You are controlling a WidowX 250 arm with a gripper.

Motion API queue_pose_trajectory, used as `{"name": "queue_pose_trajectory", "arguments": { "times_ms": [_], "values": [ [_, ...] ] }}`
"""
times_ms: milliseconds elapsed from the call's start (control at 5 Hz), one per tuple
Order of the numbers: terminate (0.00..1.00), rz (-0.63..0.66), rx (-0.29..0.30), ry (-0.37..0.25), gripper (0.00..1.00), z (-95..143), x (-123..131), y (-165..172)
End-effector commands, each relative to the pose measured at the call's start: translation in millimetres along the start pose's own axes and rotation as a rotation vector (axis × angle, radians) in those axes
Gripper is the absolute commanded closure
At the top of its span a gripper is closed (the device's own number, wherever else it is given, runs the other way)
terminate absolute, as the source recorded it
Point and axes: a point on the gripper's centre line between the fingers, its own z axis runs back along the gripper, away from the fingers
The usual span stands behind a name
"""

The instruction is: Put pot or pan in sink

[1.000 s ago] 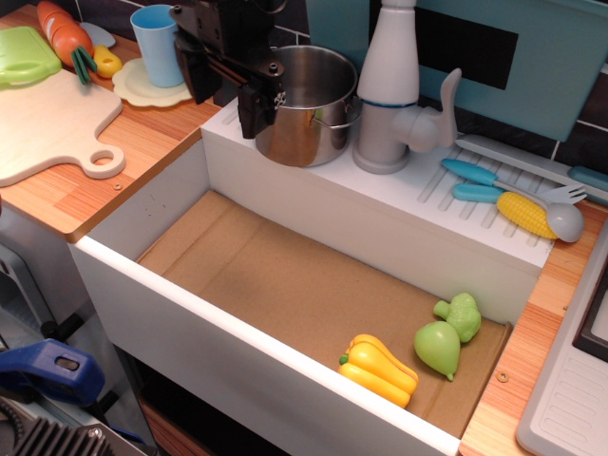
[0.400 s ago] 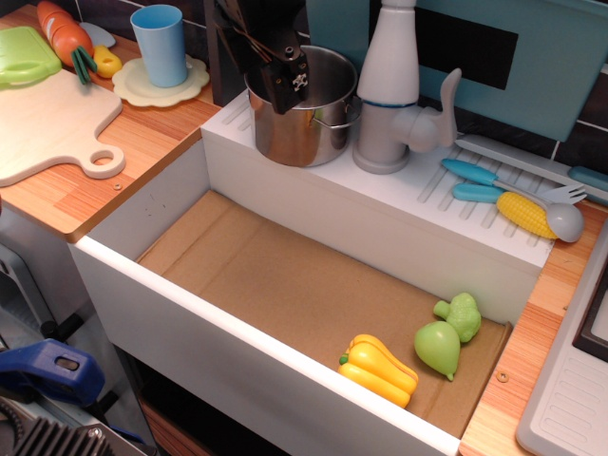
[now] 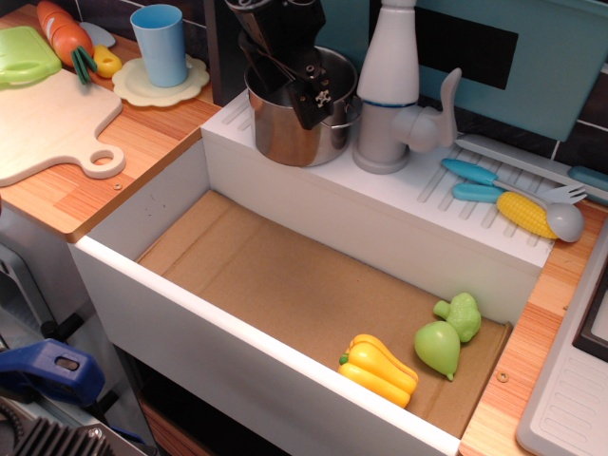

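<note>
The shiny steel pot [image 3: 283,135] stands upright on the left end of the white ridged drainboard [image 3: 399,195], just left of the faucet [image 3: 391,90]. My black gripper [image 3: 312,91] reaches down from above onto the pot's front-right rim. One finger [image 3: 319,99] lies outside the wall and the other is hidden inside the pot. The jaws look open, astride the rim. The pot is not lifted. The sink [image 3: 256,266], a white basin with a brown floor, lies below and in front of the pot.
A yellow pepper [image 3: 378,369], a green pear [image 3: 438,348] and broccoli [image 3: 463,315] lie in the sink's right corner. A blue cup [image 3: 160,43] stands on a plate at back left. A cutting board [image 3: 47,128] lies left. Corn [image 3: 525,215] and utensils lie on the drainboard.
My gripper has moved right from beside the pot's left wall to over the pot, then across to its front-right rim. The pot has not moved.
</note>
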Motion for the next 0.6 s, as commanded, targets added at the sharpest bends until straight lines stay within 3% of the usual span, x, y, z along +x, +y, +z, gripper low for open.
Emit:
{"name": "queue_pose_trajectory", "arguments": {
  "times_ms": [0, 400],
  "values": [
    [0.0, 0.011, -0.031, -0.02, 0.0, -3.6, 7.0, 5.1],
    [0.0, 0.055, -0.104, -0.034, 0.0, -24.6, -1.7, 5.5]
  ]
}}
